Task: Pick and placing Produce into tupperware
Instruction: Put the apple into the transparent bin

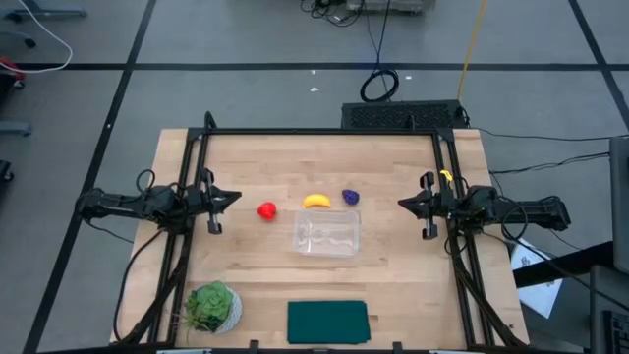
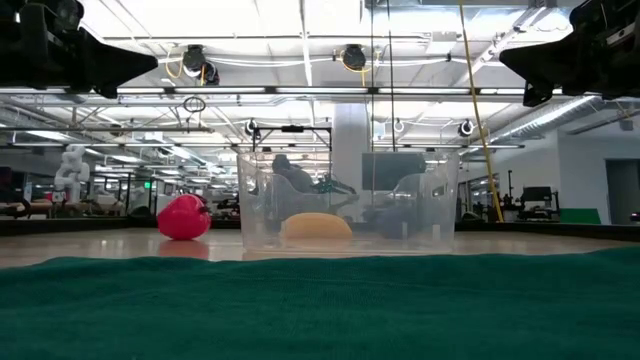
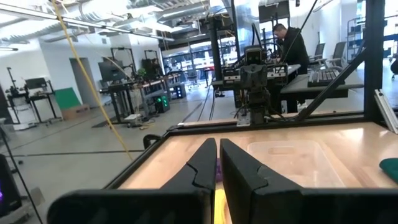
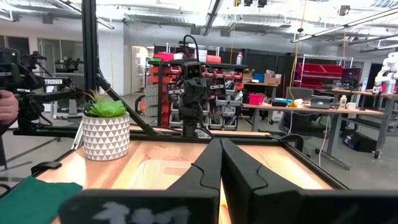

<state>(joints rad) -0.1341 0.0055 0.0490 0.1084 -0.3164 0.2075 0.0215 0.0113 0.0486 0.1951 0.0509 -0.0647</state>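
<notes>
Your left claw and right claw both sit closed and empty at opposite bench edges. The tub lies mid-bench, with the red fruit, banana and grapes in a row just behind it, outside.

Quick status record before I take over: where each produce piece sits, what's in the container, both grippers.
red fruit: on the table, left of the banana, outside the container
banana: on the table, just beyond the container's far edge
purple grape cluster: on the table, right of the banana
clear container: mid-table, nothing inside
left gripper: shut, holding nothing, at the table's left side
right gripper: shut, holding nothing, at the table's right side
potted plant: near-left corner
green mat: near edge, centre
</notes>
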